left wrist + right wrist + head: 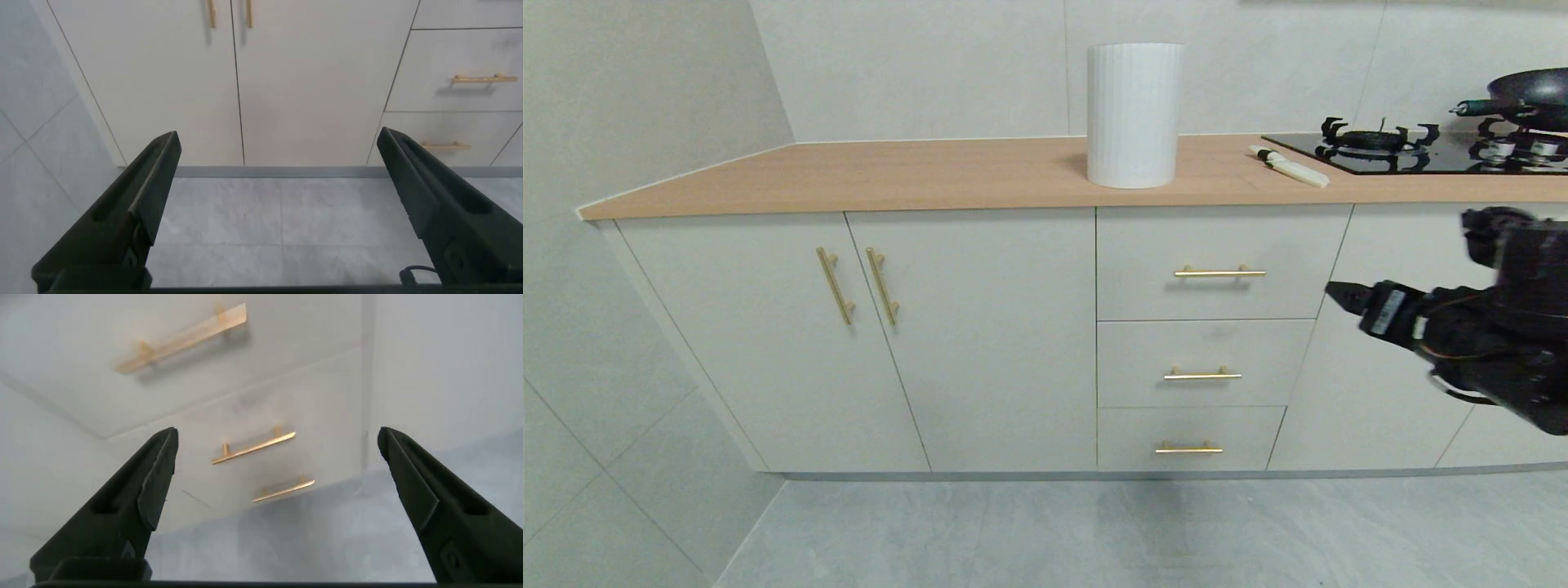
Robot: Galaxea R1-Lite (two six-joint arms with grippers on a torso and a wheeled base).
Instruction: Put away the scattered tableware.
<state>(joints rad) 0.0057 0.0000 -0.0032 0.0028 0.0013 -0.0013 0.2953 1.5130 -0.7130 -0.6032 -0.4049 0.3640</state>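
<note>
- Wooden counter (890,175) held a white ribbed canister (1134,114).
- Right gripper (276,441) gaped empty before the drawers (1217,241).
- Left gripper (278,135) gaped empty, low before cabinet doors (310,73).
- Cream utensil (1289,166) lay on the counter beside the hob (1445,162).

On the wooden counter (890,175) a white ribbed canister (1134,114) stands near a pale utensil (1289,166) lying by the gas hob (1421,151), while the right hand (1342,294) hangs before the drawers (1209,343).
</note>
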